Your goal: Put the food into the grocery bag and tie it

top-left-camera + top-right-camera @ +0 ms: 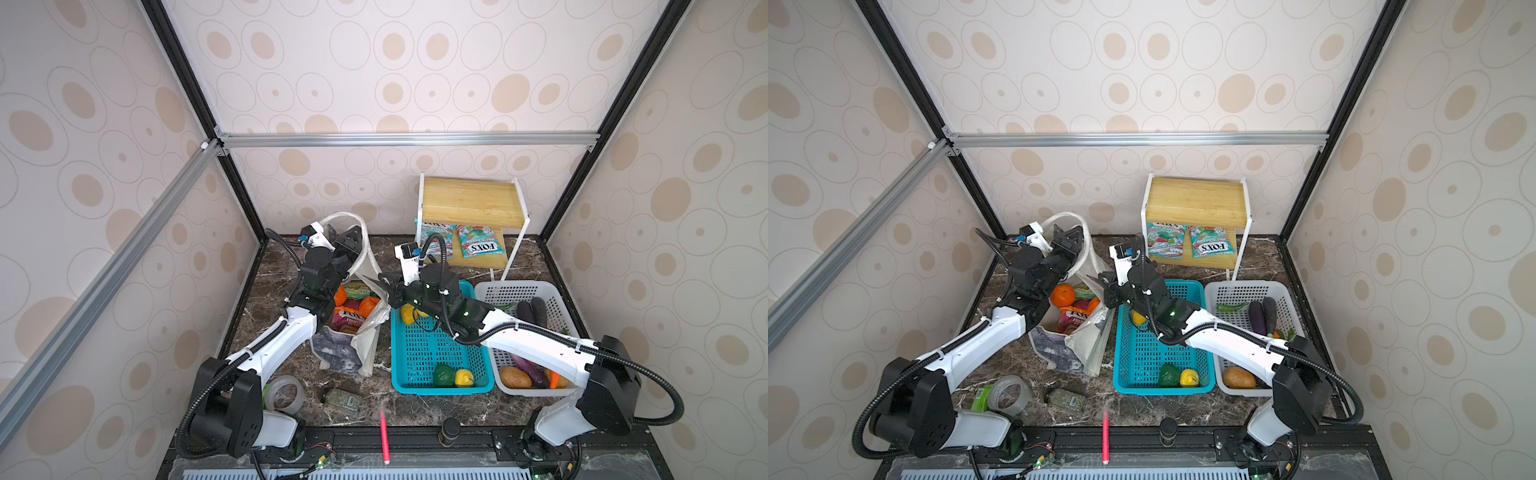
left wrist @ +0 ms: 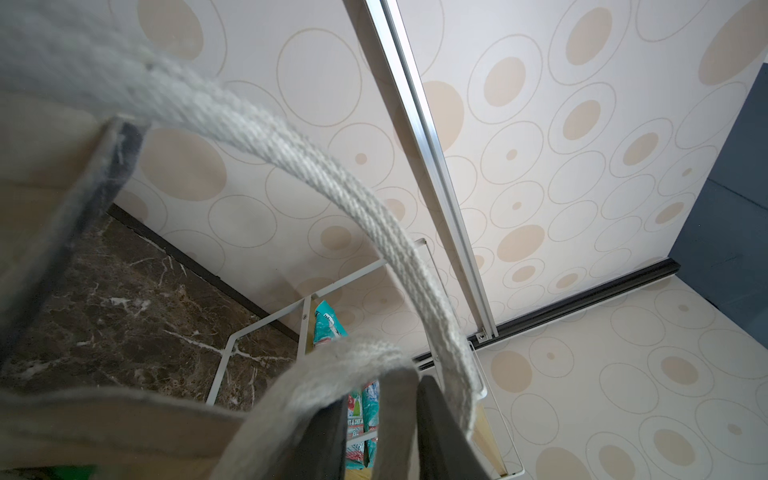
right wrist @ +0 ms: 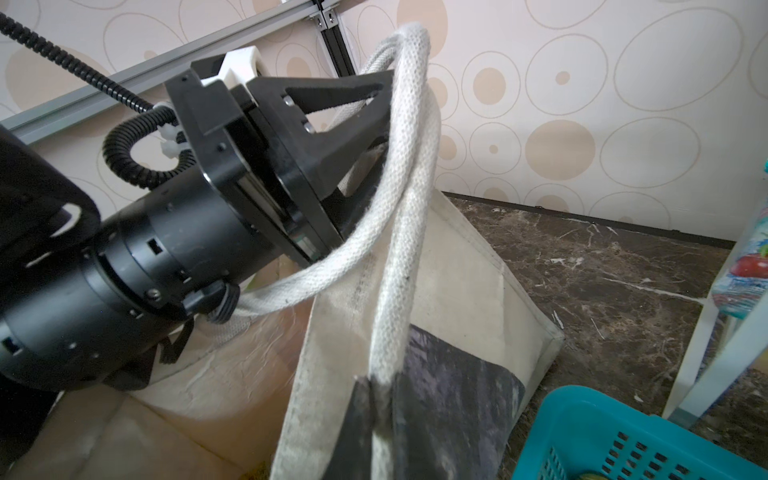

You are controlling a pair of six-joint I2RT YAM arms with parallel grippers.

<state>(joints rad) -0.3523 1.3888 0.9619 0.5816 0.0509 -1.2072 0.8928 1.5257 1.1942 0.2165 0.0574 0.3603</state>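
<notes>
The grocery bag [image 1: 345,353] [image 1: 1059,353] stands open left of the baskets. Food lies inside it: an orange [image 1: 340,296] [image 1: 1063,294] and a red snack packet [image 1: 349,320]. Its long pale handles [image 1: 353,218] [image 2: 332,174] [image 3: 411,145] rise behind it. My left gripper [image 1: 353,239] [image 1: 1073,239] [image 2: 380,395] is up among those handles, open, with one strap lying loose between its fingers [image 3: 332,95]. My right gripper [image 1: 384,282] [image 1: 1102,282] [image 3: 380,395] is at the bag's right rim, shut on a handle strap where it meets the dark print panel.
A teal basket [image 1: 440,390] holds yellow and green produce, and a white basket [image 1: 515,286] beside it holds aubergines and a potato. Behind them stands a wooden shelf [image 1: 469,199] with two packets [image 1: 480,241]. A tape roll [image 1: 286,392], jar [image 1: 343,401] and red pen [image 1: 384,436] lie near the front.
</notes>
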